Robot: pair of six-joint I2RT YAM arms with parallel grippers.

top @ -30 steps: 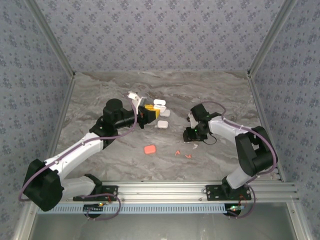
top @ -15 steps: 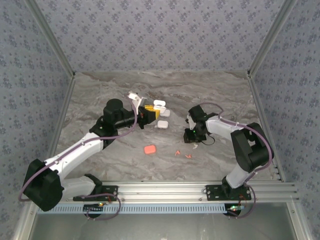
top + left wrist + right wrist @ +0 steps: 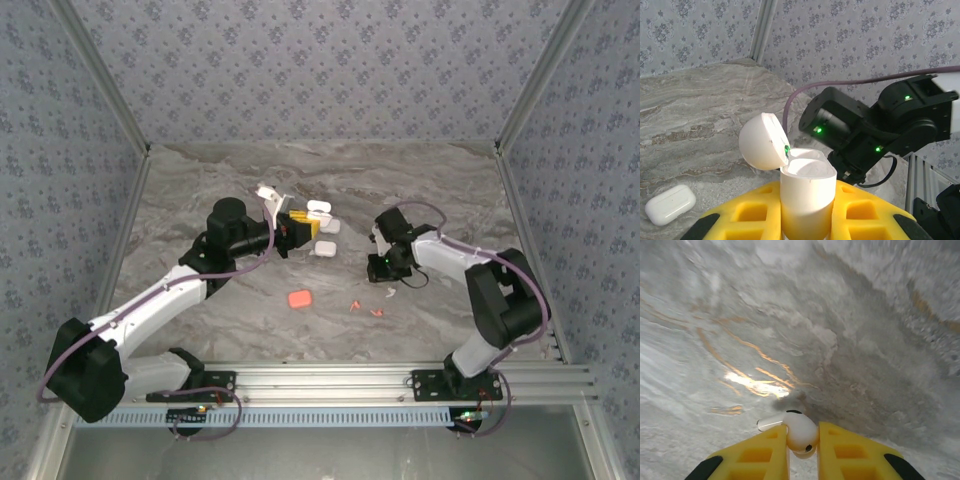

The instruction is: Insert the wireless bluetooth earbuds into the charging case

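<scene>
White stemmed plastic earbud (image 3: pixel 796 427) sits clamped in the right gripper (image 3: pixel 803 436), close over the grey marble table (image 3: pixel 740 315), right of centre. Opposite, the left gripper (image 3: pixel 807 210) grips the open white rounded charging case (image 3: pixel 806 187). The earbud should travel stem-down and be aligned over the case's opening before release.

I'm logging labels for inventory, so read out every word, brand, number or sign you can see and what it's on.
No readable text anywhere.
The open white charging case, the closed white case and the white earbud in the right tool look blank.
The wallpaper bears a flower pattern, no letters.
</scene>
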